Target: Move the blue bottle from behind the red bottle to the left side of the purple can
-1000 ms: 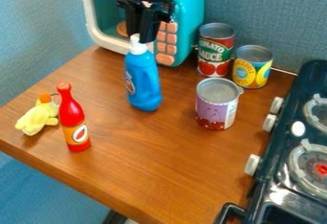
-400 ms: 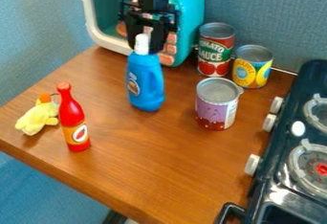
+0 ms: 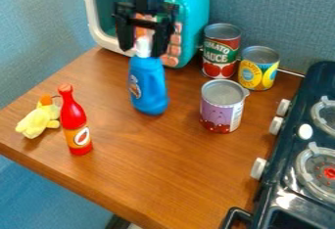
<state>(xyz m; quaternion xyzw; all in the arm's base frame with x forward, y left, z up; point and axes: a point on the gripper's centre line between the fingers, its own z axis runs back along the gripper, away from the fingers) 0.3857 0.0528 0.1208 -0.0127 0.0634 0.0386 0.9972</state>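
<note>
Clock directions taken from the blue bottle, 12 toward the view's top edge. Gripper point(image 3: 142, 52): black, angular, hanging at the bottle's top; two fingers spread apart, one either side of the narrow white cap point(image 3: 142, 48). State: released, not clamped on the cap; finger contact cannot be told. Blue bottle point(image 3: 148, 88): smooth, plastic-looking, rounded shoulders, label on its left side; upright on the brown wood-grain table point(image 3: 147, 162).

Surroundings. 12 o'clock, behind: teal toy microwave point(image 3: 195, 17), rounded corners, pale door frame, blocky salmon buttons. 2 o'clock: tomato sauce can point(image 3: 220, 52), ribbed metal lid, upright. Between 2 and 3: yellow-labelled can point(image 3: 258, 71), a shorter cylinder just beside it. Near 4: purple-labelled can point(image 3: 220, 108), upright, dull metal top; farther out, glossy dark stove point(image 3: 278, 194) with round burners. 8 o'clock: glossy red bottle point(image 3: 74, 125), slim-necked, upright; just past it, yellow plush duck point(image 3: 39, 119), soft and fuzzy.
</note>
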